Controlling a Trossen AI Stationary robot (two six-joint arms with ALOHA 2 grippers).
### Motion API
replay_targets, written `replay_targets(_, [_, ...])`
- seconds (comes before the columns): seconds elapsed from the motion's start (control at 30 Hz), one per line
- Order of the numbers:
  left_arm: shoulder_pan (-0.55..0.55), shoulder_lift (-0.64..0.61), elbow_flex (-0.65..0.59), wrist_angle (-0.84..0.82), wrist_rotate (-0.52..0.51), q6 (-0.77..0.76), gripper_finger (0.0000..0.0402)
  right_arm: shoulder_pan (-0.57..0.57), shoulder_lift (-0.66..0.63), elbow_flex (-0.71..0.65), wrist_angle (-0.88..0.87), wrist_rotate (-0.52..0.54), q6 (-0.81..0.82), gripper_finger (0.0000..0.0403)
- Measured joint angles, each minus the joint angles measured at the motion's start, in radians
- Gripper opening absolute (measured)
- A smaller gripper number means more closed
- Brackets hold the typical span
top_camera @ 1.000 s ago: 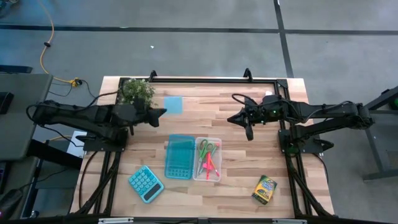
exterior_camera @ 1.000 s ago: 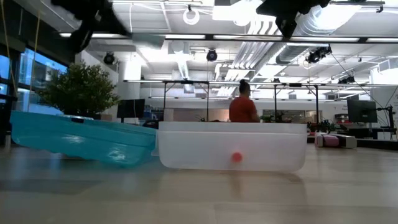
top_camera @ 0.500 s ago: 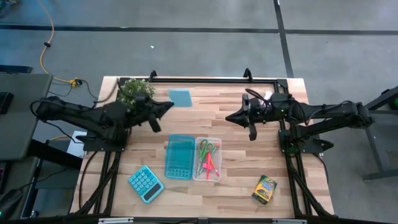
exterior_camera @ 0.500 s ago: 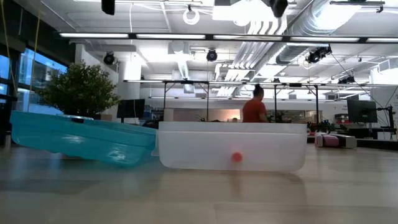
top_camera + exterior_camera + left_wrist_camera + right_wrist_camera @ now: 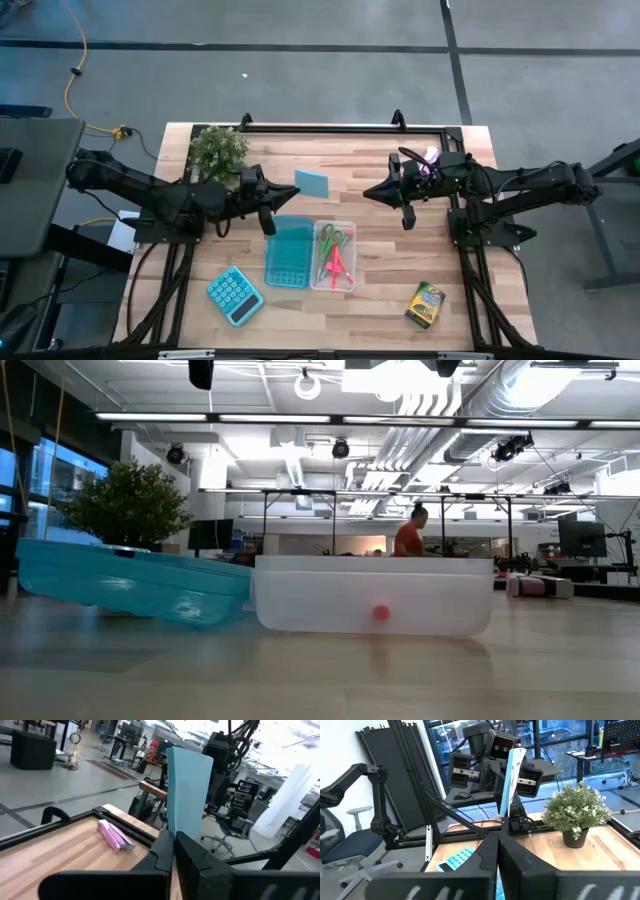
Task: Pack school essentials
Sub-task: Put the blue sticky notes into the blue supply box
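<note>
The left claw [image 5: 272, 192] hangs above the middle of the bench [image 5: 380, 300], its fingers [image 5: 167, 851] pinched on the lower edge of the light-blue note pad [image 5: 312, 183] — the left wrist view shows the pad standing upright out of the closed tips. In the high view the pad sits just past the far end of the teal lid [image 5: 288, 251], in the air rather than on the wood.

The right claw [image 5: 402, 193] hovers over the bench's right half, near the far edge, fingers pressed together with nothing between them; its wrist view looks across at the left arm and the raised pad.

On the bench, the clear box [image 5: 333, 256] lies beside the teal lid, the two touching along their long sides. Inside the box lie the green-handled scissors [image 5: 332, 238] and a pink marker [image 5: 337, 263]. The yellow-green crayon box [image 5: 425, 304] rests well apart, toward the near right corner. The teal calculator [image 5: 235, 295] lies near the front left, and a small potted plant [image 5: 219, 150] stands at the far left corner. A pink-and-purple tube [image 5: 115, 835] lies on the wood by the far rail — seen in the left wrist view.
</note>
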Motion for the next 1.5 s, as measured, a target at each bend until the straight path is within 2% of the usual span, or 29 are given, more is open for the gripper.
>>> replay_targets(0.33, [0.000, 0.002, 0.000, 0.001, -0.001, -0.034, 0.0000, 0.000, 0.000, 0.000, -0.007, 0.001, 0.000, 0.0000])
replay_targets(0.43, [0.000, 0.007, 0.003, -0.002, 0.010, -0.093, 0.0000, 0.000, 0.000, 0.000, -0.012, 0.001, -0.003, 0.0000])
replay_targets(0.6, [0.002, 0.089, 0.111, -0.217, 0.082, -0.231, 0.0000, -0.008, 0.000, 0.000, -0.027, 0.002, -0.007, 0.0000])
replay_targets(0.77, [0.000, 0.238, 0.234, -0.424, 0.194, -0.294, 0.0000, -0.012, 0.000, 0.000, -0.034, 0.003, -0.016, 0.0000])
replay_targets(0.93, [0.000, 0.397, 0.303, -0.538, 0.336, -0.245, 0.0000, -0.012, 0.000, 0.000, -0.060, 0.007, -0.026, 0.0000])
replay_targets(1.27, [0.032, 0.618, 0.361, -0.582, 0.631, -0.020, 0.0000, -0.012, 0.000, 0.000, -0.129, 0.011, -0.019, 0.0000])
replay_targets(1.5, [0.078, 0.703, 0.378, -0.593, 0.776, 0.022, 0.0000, -0.012, 0.000, 0.000, -0.143, 0.011, 0.005, 0.0000])
